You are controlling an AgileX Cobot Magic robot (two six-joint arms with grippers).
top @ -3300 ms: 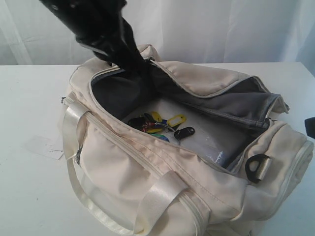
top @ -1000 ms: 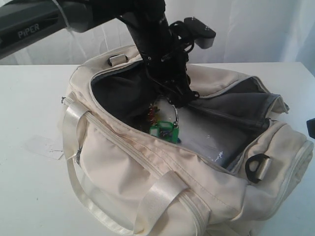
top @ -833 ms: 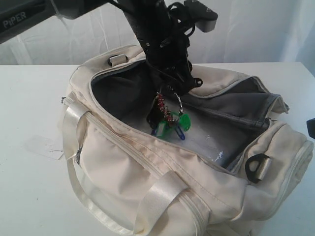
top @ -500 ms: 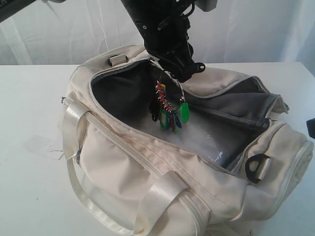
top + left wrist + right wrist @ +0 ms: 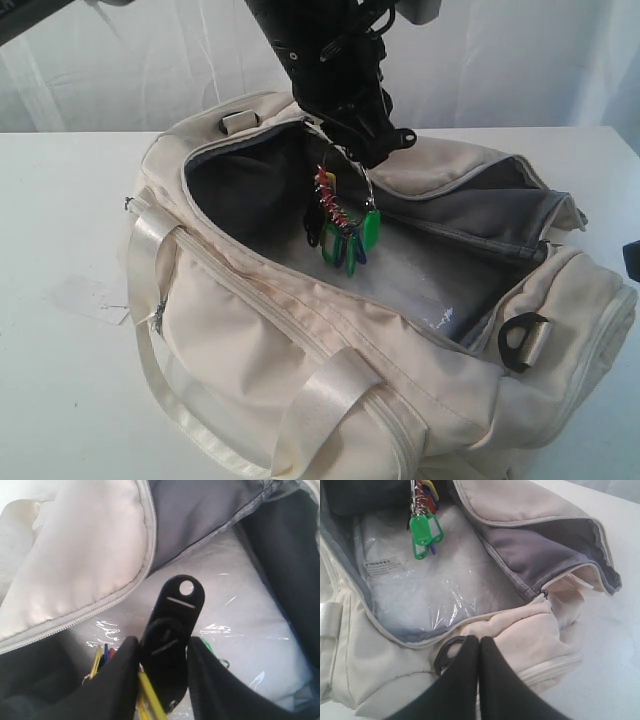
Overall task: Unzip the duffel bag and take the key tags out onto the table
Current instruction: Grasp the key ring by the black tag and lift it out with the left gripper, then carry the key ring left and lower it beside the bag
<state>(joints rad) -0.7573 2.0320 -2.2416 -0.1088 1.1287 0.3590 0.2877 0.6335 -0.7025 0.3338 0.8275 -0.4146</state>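
The cream duffel bag lies unzipped on the white table, its grey lining showing. My left gripper hangs over the opening, shut on the key tags. The bunch dangles from its metal ring above the bag's floor. In the left wrist view a black tag is pinched between the fingers of the left gripper, with yellow, blue and red tags beside it. My right gripper is shut and empty, just above the bag's end near a black D-ring. The green tags also show in the right wrist view.
A plastic-wrapped flat packet covers the bag's floor. A flat white paper tag lies on the table to the left of the bag. The satin straps drape over the bag's near side. White curtain stands behind the table.
The left gripper has risen from deep in the bag, lifting the key tags off the packet. In the last half second the bunch only swings slightly. The right gripper has not moved.
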